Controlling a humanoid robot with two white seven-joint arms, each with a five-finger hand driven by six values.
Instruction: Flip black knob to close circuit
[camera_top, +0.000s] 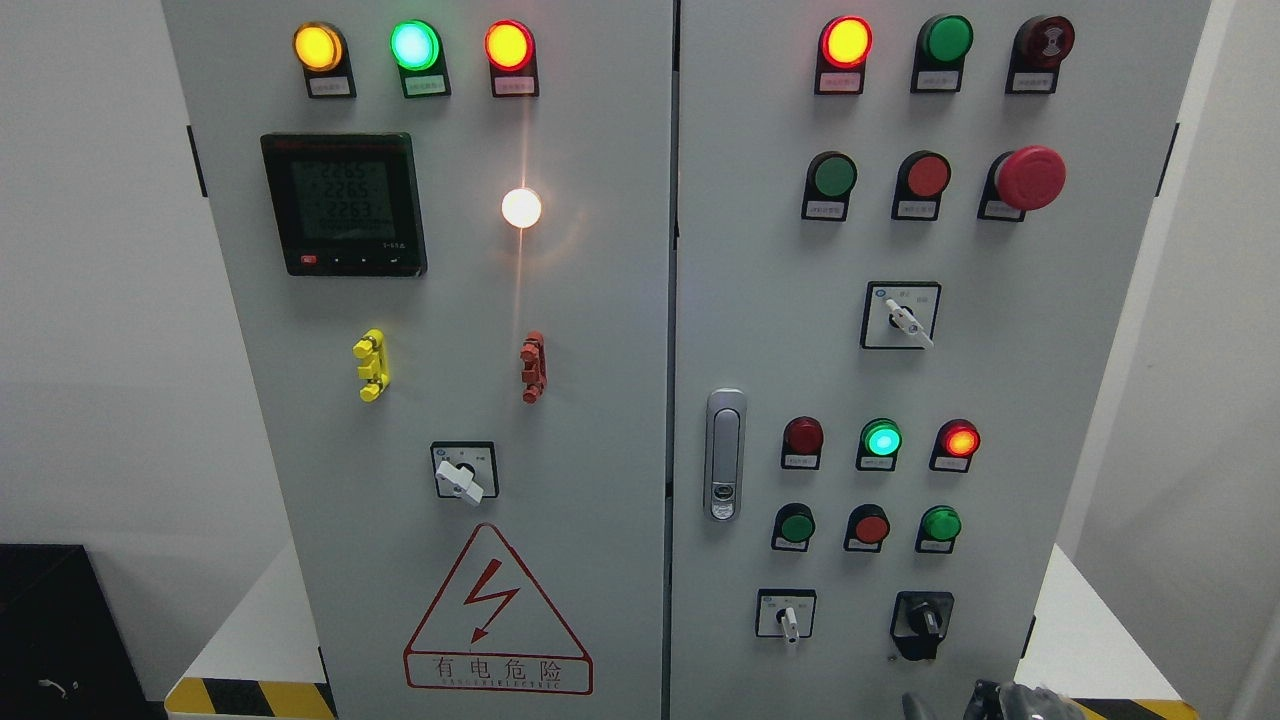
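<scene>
I see grey metal electrical cabinet (600, 400), two doors. Black rotary knob (922, 622) sits near lower right corner of right door, handle pointing roughly straight down. White-handled selector switch (788, 618) just left of it. Dark robot hand (1005, 700) barely in view at bottom edge, below knob, apart from it. I cannot tell whether its fingers are spread or curled.

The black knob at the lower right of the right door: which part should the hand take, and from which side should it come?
Grip the raised bar across the black knob, fingers on its two flat sides. The bar stands nearly upright and projects out of the panel, so come straight at the door from the front. The right hand, just showing at the bottom edge, is nearest below it. The white selector switch sits well clear on the left.
</scene>
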